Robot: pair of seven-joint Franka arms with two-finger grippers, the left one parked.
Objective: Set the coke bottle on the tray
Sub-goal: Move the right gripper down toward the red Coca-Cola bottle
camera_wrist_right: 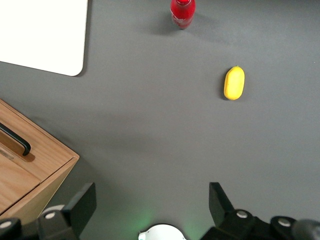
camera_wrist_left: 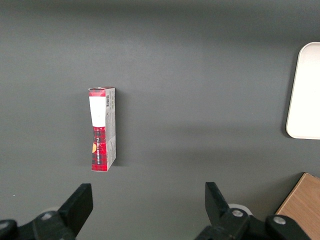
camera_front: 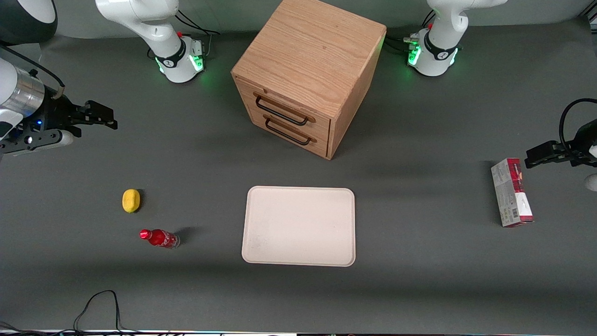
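- While my gripper (camera_front: 100, 116) hangs above the table (camera_front: 419, 289) at the working arm's end, its two fingers (camera_wrist_right: 80, 205) stand wide apart with nothing between them.
- From the gripper I see the bottle (camera_front: 159, 238) well apart, nearer the front camera and a little toward the table's middle; it stands upright on the bare table, untouched.
- Its red cap (camera_front: 144, 234) and white script show in the front view; the wrist camera catches only part of it at the frame's edge (camera_wrist_right: 182, 12).
- The lemon (camera_front: 131, 200) lies between my gripper and the bottle, near the bottle but not touching it, farther from the front camera than the bottle.
- The tray (camera_front: 298, 226) sits well away from the gripper toward the table's middle, flat, with nothing on it; one rounded corner shows in my wrist view (camera_wrist_right: 45, 35).
- The bottle is beside the tray, a clear gap of table between them.
- The cabinet (camera_front: 310, 74) stands near the table's middle, sideways from the gripper toward the parked arm's end, its two drawers (camera_front: 284, 123) shut, black handles facing the tray.
- A carton (camera_front: 511, 192) lies toward the parked arm's end, the thing farthest from my gripper.
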